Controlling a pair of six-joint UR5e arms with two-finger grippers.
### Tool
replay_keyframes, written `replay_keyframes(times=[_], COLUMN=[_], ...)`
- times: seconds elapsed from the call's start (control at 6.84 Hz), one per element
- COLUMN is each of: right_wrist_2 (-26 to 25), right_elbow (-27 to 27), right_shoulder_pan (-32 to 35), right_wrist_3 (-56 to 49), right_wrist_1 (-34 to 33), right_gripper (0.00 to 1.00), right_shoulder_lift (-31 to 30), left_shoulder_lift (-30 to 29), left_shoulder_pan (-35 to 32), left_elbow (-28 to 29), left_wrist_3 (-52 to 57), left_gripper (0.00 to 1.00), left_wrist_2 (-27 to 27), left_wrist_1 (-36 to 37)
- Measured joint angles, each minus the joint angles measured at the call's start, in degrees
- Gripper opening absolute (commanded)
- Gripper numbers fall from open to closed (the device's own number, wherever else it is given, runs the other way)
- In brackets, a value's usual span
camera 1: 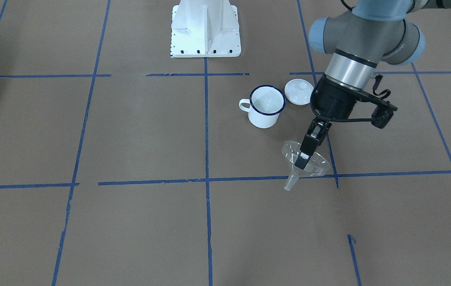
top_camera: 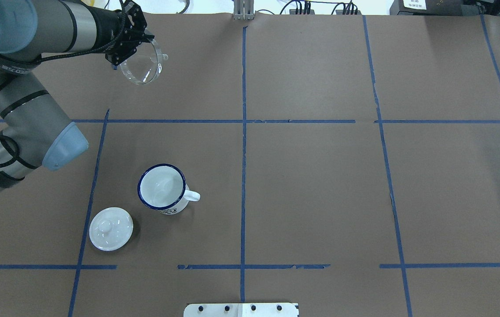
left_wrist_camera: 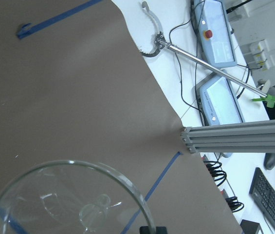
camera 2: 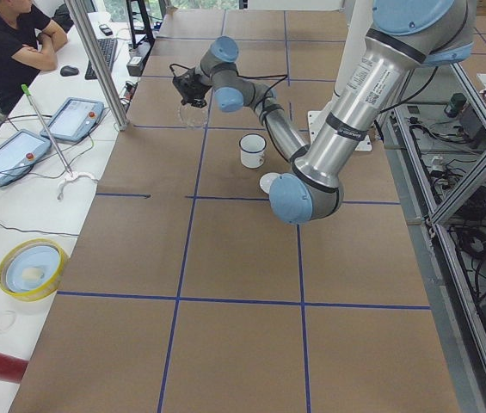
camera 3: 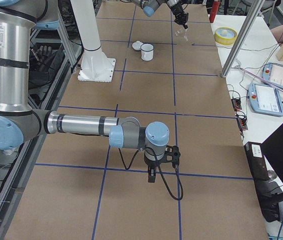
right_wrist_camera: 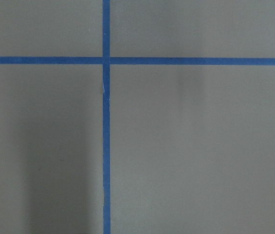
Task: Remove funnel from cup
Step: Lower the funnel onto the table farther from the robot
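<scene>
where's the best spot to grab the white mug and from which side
Pinch the cup wall at its rim from above, one finger inside: it stands upright, open and empty. Choose the side away from the lid; the loop handle looks too small.
</scene>
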Motion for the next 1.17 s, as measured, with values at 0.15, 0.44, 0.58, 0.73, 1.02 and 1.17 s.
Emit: replay_keyframes(times=[0.15, 0.44, 0.58, 0.73, 1.02, 1.17], right_wrist_2=[0.0, 0.0, 0.0, 0.0, 0.0, 0.0], right_elbow=[0.0, 0.0, 0.0, 0.0, 0.0, -0.1], right_shoulder_pan=[0.0, 0.0, 0.0, 0.0, 0.0, 0.0], right_wrist_3=[0.0, 0.0, 0.0, 0.0, 0.0, 0.0], right_wrist_1=[0.0, 0.0, 0.0, 0.0, 0.0, 0.0], right_gripper=[1.0, 1.0, 1.0, 1.0, 1.0, 1.0], right_shoulder_lift=[0.0, 0.0, 0.0, 0.0, 0.0, 0.0], left_shoulder_lift=[0.4, 0.1, 0.1, 0.1, 0.1, 0.0], left_shoulder_pan=[-0.7, 0.3, 2.1, 3.9, 5.7, 6.2], left_elbow=[7.4, 16.2, 18.6, 20.1, 22.4, 23.6], left_wrist_3=[0.9, 1.6, 1.6, 1.6, 1.6, 1.5], left_gripper=[0.0, 0.0, 0.0, 0.0, 0.0, 0.0], left_wrist_2=[0.0, 1.0, 3.8, 6.9, 9.5, 10.6], left_wrist_1=[-9.9, -21.3, -25.6, -28.7, -31.7, -33.3])
